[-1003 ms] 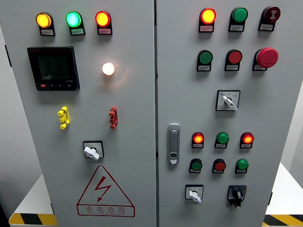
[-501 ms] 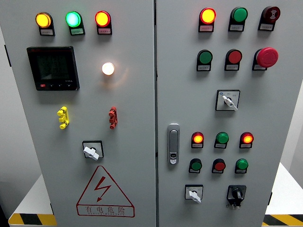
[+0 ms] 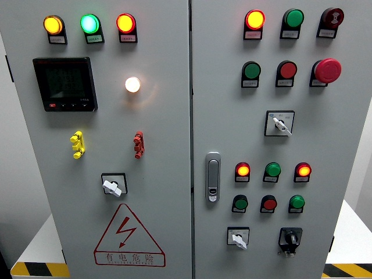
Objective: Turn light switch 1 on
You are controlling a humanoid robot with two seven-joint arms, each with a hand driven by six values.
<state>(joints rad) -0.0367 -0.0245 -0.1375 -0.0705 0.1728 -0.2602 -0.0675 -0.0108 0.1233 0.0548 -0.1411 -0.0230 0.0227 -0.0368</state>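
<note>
Light switch candidates on grey cabinet door [image 3: 157, 128], yellow toggle [image 3: 77, 145], red toggle [image 3: 138, 144], white lamp [image 3: 132, 84] lit above, my robot hands out of view, state untellable.

Cabinet: grey two-door control cabinet [image 3: 163, 244] filling the head view, seam running down near the middle.
Left door, top row: amber lamp [image 3: 52, 24], green lamp [image 3: 89, 23], red-orange lamp [image 3: 125, 22], all lit.
Below them: dark digital meter [image 3: 64, 83]; to its right, a glowing white bulb [image 3: 132, 84].
Mid-left: yellow toggle [image 3: 77, 145] and red toggle [image 3: 138, 144], well apart.
Lower left: white rotary selector [image 3: 113, 186] above a red lightning warning triangle [image 3: 128, 235].
Right door: metal door handle [image 3: 213, 176] near the seam; red mushroom button [image 3: 327, 70] at upper right; white rotary selector [image 3: 280, 124] mid-door.
Bottom right: white selector [image 3: 238, 238] beside a black key switch [image 3: 290, 238].
</note>
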